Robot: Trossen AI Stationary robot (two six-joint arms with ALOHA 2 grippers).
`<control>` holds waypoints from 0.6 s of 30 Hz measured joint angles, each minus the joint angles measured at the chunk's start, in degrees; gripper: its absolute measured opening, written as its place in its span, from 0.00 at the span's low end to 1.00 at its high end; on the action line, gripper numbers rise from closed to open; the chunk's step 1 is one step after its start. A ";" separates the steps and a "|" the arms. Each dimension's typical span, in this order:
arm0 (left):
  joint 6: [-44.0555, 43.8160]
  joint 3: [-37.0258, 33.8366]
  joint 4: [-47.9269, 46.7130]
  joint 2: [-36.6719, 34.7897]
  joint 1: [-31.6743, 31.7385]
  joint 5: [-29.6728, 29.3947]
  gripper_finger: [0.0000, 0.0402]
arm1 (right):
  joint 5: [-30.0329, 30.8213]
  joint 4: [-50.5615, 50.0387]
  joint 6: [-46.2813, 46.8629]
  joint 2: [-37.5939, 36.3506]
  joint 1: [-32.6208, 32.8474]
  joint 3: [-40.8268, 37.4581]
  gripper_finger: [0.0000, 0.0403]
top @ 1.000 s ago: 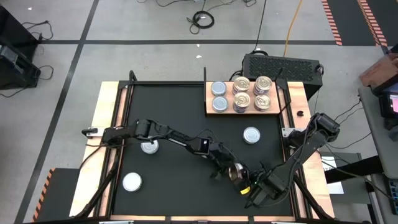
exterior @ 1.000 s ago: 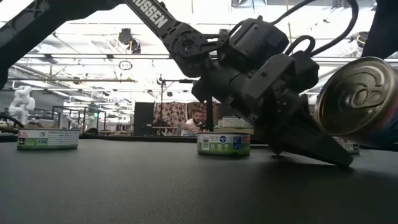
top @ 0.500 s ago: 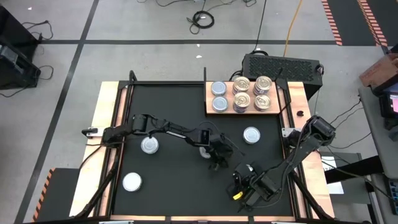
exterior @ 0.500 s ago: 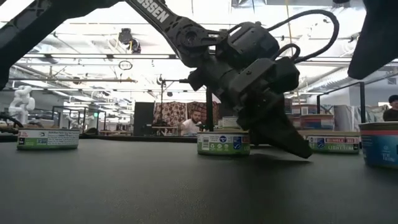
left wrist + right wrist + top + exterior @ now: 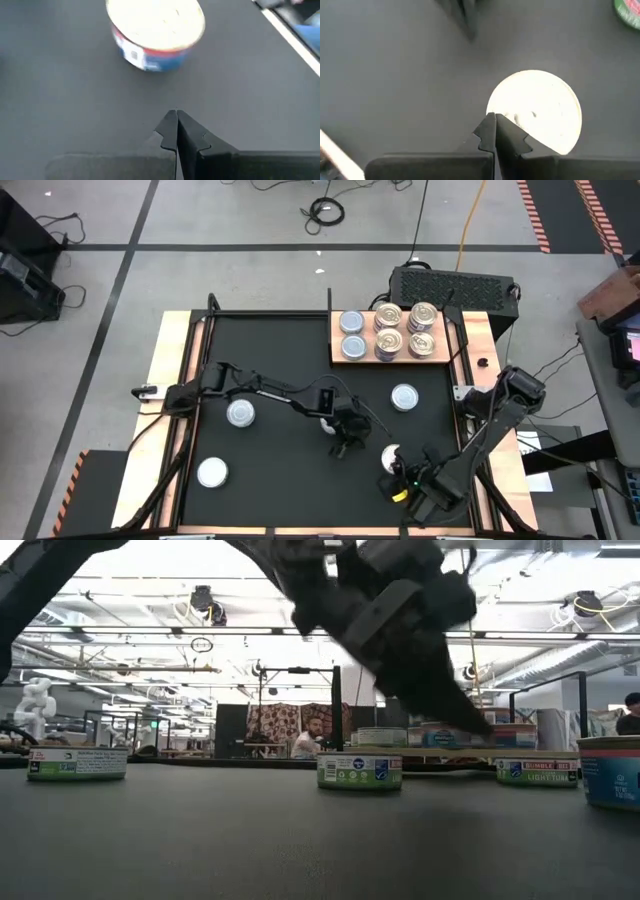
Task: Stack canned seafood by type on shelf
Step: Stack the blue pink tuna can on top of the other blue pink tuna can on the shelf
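Can (image 5: 391, 457) now upright on the black mat (image 5: 270, 370), near the 5 o'clock corner — a second ago it was tipped on its side between the two end effectors. Right end effector (image 5: 398, 483) sits just beside it at its 6 o'clock, fingers pinched shut, holding nothing. Left end effector (image 5: 341, 448) has backed off toward 9 o'clock and lifted, also shut and empty. So the can is righted and ready for a pick. Shelf (image 5: 395, 333) at 1 o'clock carries six cans; four more loose cans on the mat — stacking far from done.
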 joint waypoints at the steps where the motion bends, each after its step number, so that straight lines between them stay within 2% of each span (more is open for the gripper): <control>1: 0.99 0.07 -0.19 -1.02 -0.18 -2.60 0.00 | 0.04 -0.45 0.76 -0.58 0.42 0.00 0.00; 6: 4.67 -3.55 -2.77 -10.11 -1.64 -11.61 0.00 | 0.61 -3.04 3.32 -3.92 1.53 0.00 0.00; 11: 5.53 -15.54 -1.64 -22.15 -2.52 -17.62 0.00 | 0.69 -3.77 4.33 -6.47 2.65 0.00 0.00; 13: 3.74 -21.85 3.67 -27.05 -2.40 -17.52 0.00 | 0.73 -4.10 4.83 -7.15 3.66 -0.17 0.00; 15: 0.63 -28.64 11.05 -31.71 -2.30 -15.68 0.00 | 0.60 -6.28 9.23 -7.85 4.38 -1.37 0.00; 18: -6.11 -39.15 29.96 -34.30 -3.17 -8.69 0.00 | -2.07 -10.60 16.91 -9.13 5.35 -5.22 0.00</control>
